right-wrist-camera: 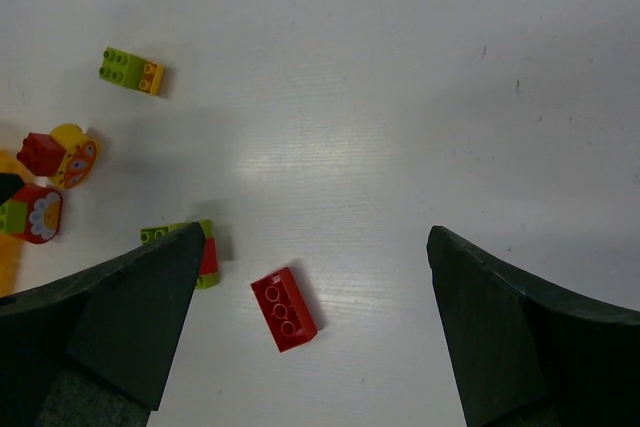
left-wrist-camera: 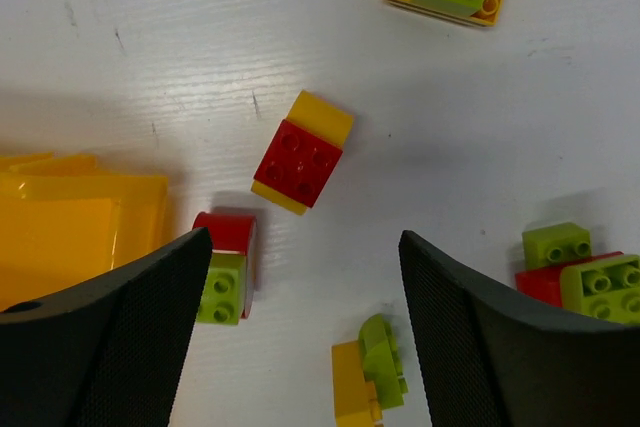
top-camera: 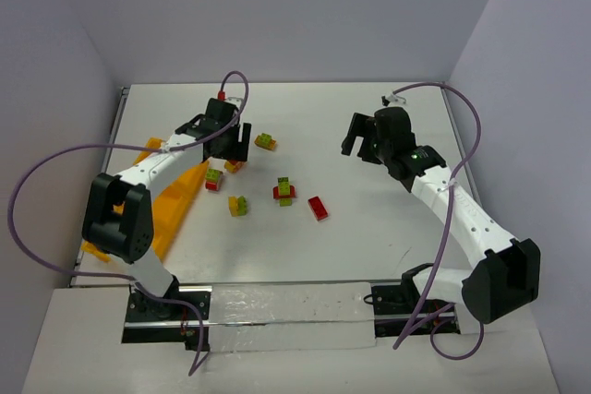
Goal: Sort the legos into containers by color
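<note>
Left tool (left-wrist-camera: 303, 237) and right tool (right-wrist-camera: 316, 230) hang wide, empty. Legos (top-camera: 284, 191) litter the desk (top-camera: 388, 228) beside the tray (top-camera: 175, 205); sorting seems barely begun.

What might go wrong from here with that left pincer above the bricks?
The red-and-yellow clump just ahead of the left pincer is two colours joined; dropped whole, one colour would likely end up missorted. The red-and-green clump lies beside one finger, so a closing pincer may knock it aside.
</note>
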Controlling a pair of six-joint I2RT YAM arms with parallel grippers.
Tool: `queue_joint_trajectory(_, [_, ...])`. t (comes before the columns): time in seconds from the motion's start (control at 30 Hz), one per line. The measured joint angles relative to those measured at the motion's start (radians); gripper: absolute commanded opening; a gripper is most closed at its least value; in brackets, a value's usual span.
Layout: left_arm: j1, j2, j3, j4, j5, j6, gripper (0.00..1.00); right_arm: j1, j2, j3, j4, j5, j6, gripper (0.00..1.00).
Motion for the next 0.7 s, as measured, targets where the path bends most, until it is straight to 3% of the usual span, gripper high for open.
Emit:
queue_joint_trajectory(0.5, [0.001, 0.182, 0.081, 0.022, 0.006, 0.022, 0.83, 0.007, 0.000, 0.000, -0.016, 0.023, -0.004, 1.00])
queue_joint_trajectory(0.7, [0.001, 0.218, 0.108, 0.027, -0.001, 0.037, 0.73, 0.007, 0.000, 0.000, -0.020, 0.024, -0.003, 1.00])
